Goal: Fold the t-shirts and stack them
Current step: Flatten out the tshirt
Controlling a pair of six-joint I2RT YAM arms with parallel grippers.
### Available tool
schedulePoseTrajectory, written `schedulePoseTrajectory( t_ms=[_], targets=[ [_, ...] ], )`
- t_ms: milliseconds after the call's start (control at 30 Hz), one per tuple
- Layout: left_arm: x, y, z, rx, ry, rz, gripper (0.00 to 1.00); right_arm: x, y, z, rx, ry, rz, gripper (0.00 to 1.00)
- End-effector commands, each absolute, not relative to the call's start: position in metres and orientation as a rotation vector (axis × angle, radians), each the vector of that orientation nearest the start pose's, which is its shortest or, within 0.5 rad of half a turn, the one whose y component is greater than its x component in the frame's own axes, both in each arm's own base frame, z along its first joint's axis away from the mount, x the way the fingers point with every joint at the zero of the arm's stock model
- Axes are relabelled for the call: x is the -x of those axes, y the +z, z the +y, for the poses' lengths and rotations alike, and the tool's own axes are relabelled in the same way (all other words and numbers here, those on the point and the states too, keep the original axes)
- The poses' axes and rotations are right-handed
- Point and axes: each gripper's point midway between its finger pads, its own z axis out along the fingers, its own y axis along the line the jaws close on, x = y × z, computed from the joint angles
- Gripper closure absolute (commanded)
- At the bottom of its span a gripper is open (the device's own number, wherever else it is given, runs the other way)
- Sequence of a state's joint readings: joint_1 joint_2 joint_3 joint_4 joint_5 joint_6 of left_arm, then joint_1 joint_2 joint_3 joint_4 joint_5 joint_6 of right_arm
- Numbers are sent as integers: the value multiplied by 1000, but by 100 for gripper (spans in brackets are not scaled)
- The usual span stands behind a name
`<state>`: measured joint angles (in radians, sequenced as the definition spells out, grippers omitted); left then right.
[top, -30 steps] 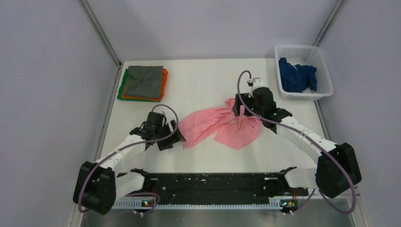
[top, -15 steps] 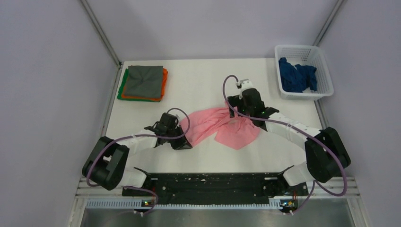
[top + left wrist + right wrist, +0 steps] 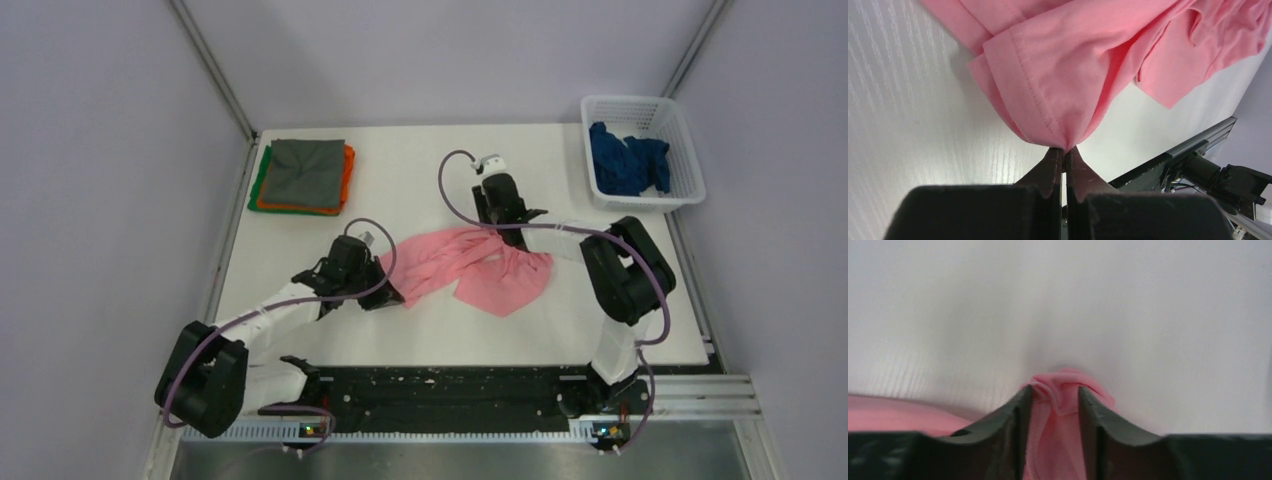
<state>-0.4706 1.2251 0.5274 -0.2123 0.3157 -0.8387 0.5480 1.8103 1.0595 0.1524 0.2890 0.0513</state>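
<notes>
Already the left gripper [image 3: 1065, 150] was pinched tight on the hem of the pink shirt [image 3: 1058, 65], its jaws meeting with only cloth between them. A second earlier it had stood wide, just off the shirt's near-left tip. The right gripper [image 3: 1054, 395] had come in too: its fingers were still closing around a bunched fold at the far edge and did not grip it yet. It had also shifted from over the shirt's right part to that far edge, toward the middle of the table [image 3: 420, 180]. The shirt lay crumpled mid-table, drawn out between the two grippers. We judged that only the left hold was set, so lifting and spreading it flat could follow once the right gripper had closed on the cloth; the folding itself was not yet begun. The stack [image 3: 305, 175] of grey, orange and green shirts sat at the far left corner, and the blue shirt [image 3: 625, 160] waited in the basket [image 3: 648, 203] at far right.
</notes>
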Motion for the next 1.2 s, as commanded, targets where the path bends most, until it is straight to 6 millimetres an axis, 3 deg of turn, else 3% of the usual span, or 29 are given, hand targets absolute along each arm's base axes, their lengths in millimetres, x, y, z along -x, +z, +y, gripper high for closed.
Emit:
schedulePoseTrajectory(
  t_ms=[0,100,200,333,433,467,600,800,933,1000,1067,1133,1167],
  targets=[
    [-219,82,-201,296,-905,2544,100,-459,99,212,271,-21,2021,69],
    [-221,99,-201,273,-921,2497,100,-454,103,206,248,-29,2022,99],
    [-223,116,-199,250,-919,2456,100,-445,125,201,217,-5,1983,100],
    [-229,142,-195,222,-901,2375,100,-427,173,196,195,83,1886,100],
    [-231,151,-194,218,-910,2341,100,-409,180,211,290,203,1906,100],
    [-230,151,-194,219,-911,2343,100,-403,176,217,325,238,1920,99],
    [-229,143,-193,226,-899,2366,100,-396,147,224,375,248,1981,70],
    [-228,134,-196,235,-905,2394,100,-418,111,229,365,120,2077,38],
    [-228,132,-193,247,-888,2393,100,-435,78,209,281,-92,2155,36],
    [-229,133,-191,247,-877,2388,100,-442,71,204,248,-148,2156,44],
    [-230,137,-190,245,-872,2377,100,-445,69,205,230,-152,2146,67],
    [-230,143,-190,240,-869,2369,100,-449,79,202,178,-161,2116,100],
    [-231,147,-188,242,-856,2361,100,-450,90,195,142,-185,2091,100]
  ],
)
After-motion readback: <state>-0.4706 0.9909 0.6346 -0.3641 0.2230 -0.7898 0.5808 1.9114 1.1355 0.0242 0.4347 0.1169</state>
